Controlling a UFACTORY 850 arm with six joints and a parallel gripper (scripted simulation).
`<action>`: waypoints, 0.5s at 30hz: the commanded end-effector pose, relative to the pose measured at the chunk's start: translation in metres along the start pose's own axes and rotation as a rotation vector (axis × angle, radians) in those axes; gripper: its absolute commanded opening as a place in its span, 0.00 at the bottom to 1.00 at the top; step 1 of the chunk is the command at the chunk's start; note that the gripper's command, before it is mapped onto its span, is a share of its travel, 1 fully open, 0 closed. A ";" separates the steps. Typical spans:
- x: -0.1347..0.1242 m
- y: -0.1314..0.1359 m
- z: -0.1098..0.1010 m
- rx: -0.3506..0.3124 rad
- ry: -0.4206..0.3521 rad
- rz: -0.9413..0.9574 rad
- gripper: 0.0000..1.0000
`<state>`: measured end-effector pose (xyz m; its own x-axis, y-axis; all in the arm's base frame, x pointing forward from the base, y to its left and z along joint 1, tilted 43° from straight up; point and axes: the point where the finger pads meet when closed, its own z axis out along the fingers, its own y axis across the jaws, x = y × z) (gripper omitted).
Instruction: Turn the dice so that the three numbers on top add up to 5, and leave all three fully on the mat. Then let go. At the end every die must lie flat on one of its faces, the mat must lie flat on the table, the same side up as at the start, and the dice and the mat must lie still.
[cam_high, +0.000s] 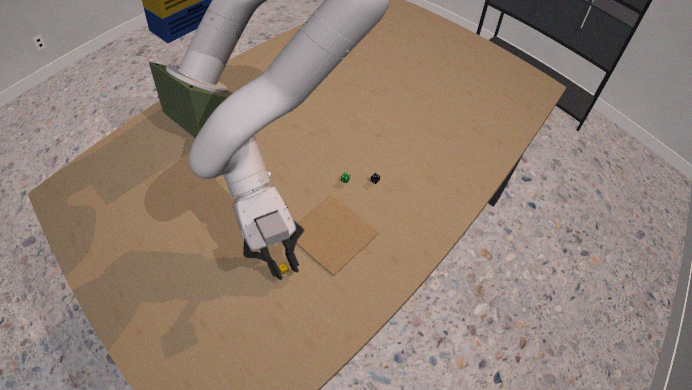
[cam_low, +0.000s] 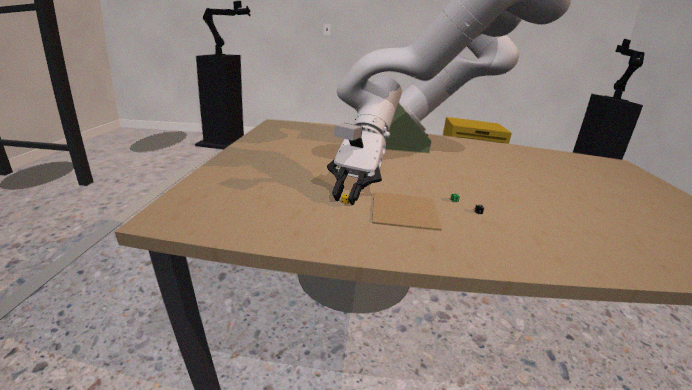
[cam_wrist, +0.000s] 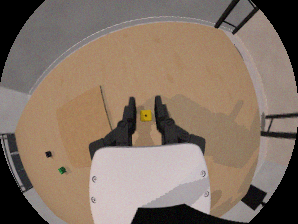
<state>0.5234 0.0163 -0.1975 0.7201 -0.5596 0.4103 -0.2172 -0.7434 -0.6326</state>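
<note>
Claw (cam_high: 288, 270) (cam_low: 345, 200) (cam_wrist: 145, 103): fingers standing apart, nothing gripped | yellow die (cam_high: 283, 268) (cam_low: 345, 199) (cam_wrist: 146, 115): sitting between them, off the mat (cam_high: 337, 235) (cam_low: 406, 210) (cam_wrist: 80, 127) | risk: being knocked askew by off-centre closing

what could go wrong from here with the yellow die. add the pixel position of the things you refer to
The hand (cam_high: 287, 273) (cam_low: 345, 201) (cam_wrist: 145, 103) is open around the yellow die (cam_high: 283, 268) (cam_low: 345, 199) (cam_wrist: 146, 115), with a gap on each side in the wrist view, so closing unevenly might nudge or tip it.
The mat (cam_high: 336, 236) (cam_low: 406, 210) (cam_wrist: 80, 125) lies close beside the hand; a low sideways move could catch its edge and shift it.
</note>
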 end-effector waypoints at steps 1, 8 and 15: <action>0.001 0.000 0.000 0.000 0.002 0.000 0.31; 0.001 0.000 0.000 0.000 0.002 0.000 0.31; 0.001 0.000 -0.010 0.000 0.002 0.000 0.31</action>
<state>0.5213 0.0152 -0.1953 0.7202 -0.5595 0.4103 -0.2171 -0.7434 -0.6327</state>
